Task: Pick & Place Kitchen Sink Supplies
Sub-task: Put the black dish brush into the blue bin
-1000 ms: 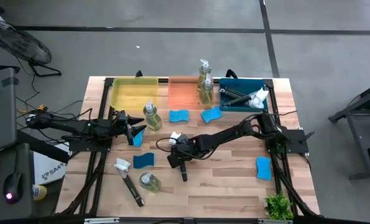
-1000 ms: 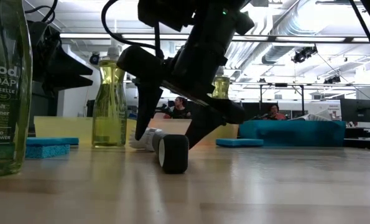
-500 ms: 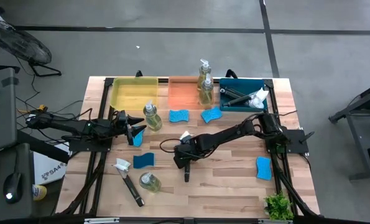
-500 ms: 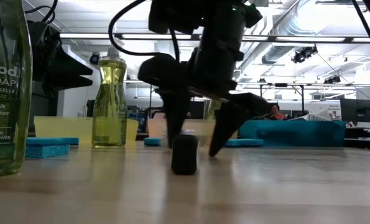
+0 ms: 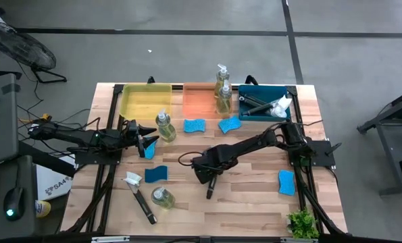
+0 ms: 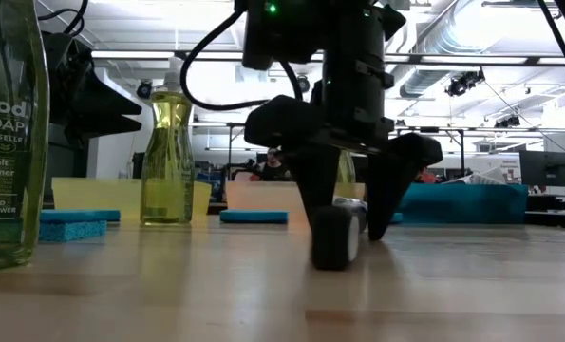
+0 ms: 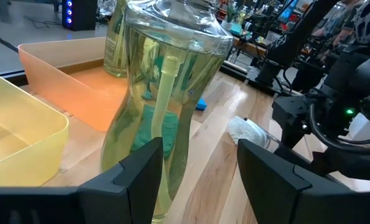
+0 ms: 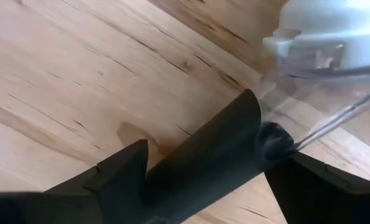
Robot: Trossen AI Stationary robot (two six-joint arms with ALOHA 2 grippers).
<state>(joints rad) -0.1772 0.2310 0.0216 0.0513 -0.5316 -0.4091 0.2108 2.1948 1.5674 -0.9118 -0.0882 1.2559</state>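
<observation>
A dark-handled dish brush (image 5: 210, 187) lies flat on the wood at mid-table. Its white head (image 8: 334, 28) points toward the far side. My right gripper (image 5: 205, 173) is over it, open, with a finger on each side of the handle (image 6: 334, 237). My left gripper (image 5: 147, 138) waits at the table's left, open. A standing soap bottle (image 7: 166, 93) is just beyond its fingertips, and a blue sponge (image 5: 148, 150) lies beside it. A second brush (image 5: 140, 197) and a bottle (image 5: 162, 197) are near the front left. My right gripper straddles the brush handle (image 8: 203, 149) from above, fingers pointing down and across it, a little below the clear neck. The handle fills most of the gap, and one finger (image 8: 119, 174) lies against its side. The brush rests full length on the table.
Yellow tray (image 5: 145, 101), orange tray (image 5: 195, 101) with two bottles, and blue tray (image 5: 258, 111) holding a brush line the far edge. Sponges lie at mid-table (image 5: 194, 125), (image 5: 230, 124), front left (image 5: 155, 173) and right (image 5: 286, 182). A plant (image 5: 302, 223) is at the front right corner.
My right gripper has moved toward the table's right and slightly toward the near edge, staying open. The brush has slid along the table with it between the fingers. Its handle end has shifted right, and its white head has gone under the gripper in the high view.
</observation>
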